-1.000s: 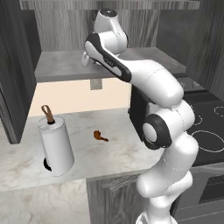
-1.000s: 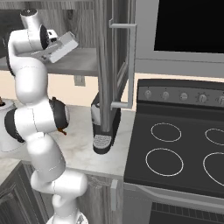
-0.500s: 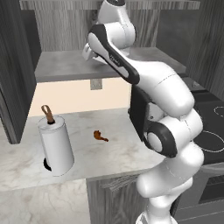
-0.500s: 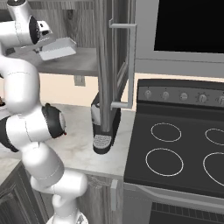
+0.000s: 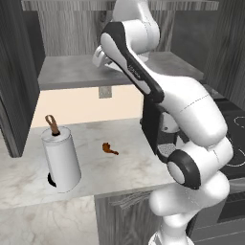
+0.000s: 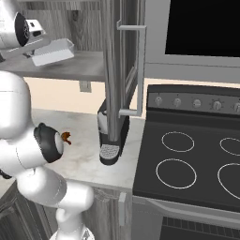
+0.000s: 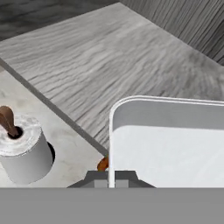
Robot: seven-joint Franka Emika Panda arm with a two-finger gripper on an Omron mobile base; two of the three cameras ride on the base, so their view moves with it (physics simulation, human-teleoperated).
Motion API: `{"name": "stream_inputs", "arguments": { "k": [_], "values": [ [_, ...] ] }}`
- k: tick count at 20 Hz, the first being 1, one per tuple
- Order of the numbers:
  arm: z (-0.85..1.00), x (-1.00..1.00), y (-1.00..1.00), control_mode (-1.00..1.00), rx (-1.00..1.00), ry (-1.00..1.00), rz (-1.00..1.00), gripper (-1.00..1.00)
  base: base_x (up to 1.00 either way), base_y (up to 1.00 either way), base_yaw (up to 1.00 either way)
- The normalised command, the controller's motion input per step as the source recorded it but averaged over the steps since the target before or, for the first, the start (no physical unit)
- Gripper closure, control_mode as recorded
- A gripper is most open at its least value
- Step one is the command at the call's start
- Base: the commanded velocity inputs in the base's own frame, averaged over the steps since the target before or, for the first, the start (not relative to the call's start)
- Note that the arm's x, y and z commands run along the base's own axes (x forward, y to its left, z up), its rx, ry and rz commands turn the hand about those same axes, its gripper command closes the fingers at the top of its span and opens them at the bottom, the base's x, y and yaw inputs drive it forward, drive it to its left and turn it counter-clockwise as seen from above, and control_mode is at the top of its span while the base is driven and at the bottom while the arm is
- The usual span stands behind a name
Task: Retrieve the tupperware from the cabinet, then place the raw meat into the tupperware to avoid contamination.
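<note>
The shallow rectangular tupperware of translucent whitish plastic [image 7: 168,140] is seen close up in the hand view, its thin rim clamped between the two dark tips of the claw [image 7: 112,178], which is closed on the near edge. In the right base view the same container [image 6: 52,51] is seen tilted just above the grey inner shelf [image 6: 70,68] of the grey wood-grain wall cabinet [image 6: 119,70], held out from the white hand; whether it touches the shelf cannot be told. In the left base view the arm's upper link covers most of it, and only a pale corner of the tupperware [image 5: 99,58] is seen over the shelf [image 5: 72,72]. The tiny brown-orange drumstick-shaped raw meat [image 5: 109,149] is shown lying on the pale marbled bench [image 5: 124,167] in the left base view, well apart from the container and below it; in the right base view most of it [image 6: 66,137] is seen beside the arm's dark joint, and in the hand view an orange sliver [image 7: 103,164] is seen just past the shelf edge. A white paper-towel roll with a brown loop-topped rod [image 5: 61,160] is stood near the meat on the bench. A black stovetop with ring burners [image 6: 187,168] is shown beside the bench in the right base view.
</note>
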Motion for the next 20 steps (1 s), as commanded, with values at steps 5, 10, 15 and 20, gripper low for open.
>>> {"name": "stream_inputs", "arguments": {
  "k": [5, 10, 15, 20],
  "values": [
    [0.03, -0.81, -0.09, -1.0, 0.0, 0.0, 0.0, 1.0, 0.0, 0.0, 0.0],
    [-0.02, -0.85, -0.19, -1.0, 0.0, 0.0, 0.0, 1.0, 0.0, 0.0, 0.0],
    [-0.19, -0.8, -0.21, -1.0, 0.0, 0.01, 0.0, 1.0, 0.0, 0.0, 0.0],
    [-0.41, -0.68, -0.13, -1.0, 0.0, 0.09, 0.01, 1.0, 0.0, 0.0, 0.0]
  ]
}}
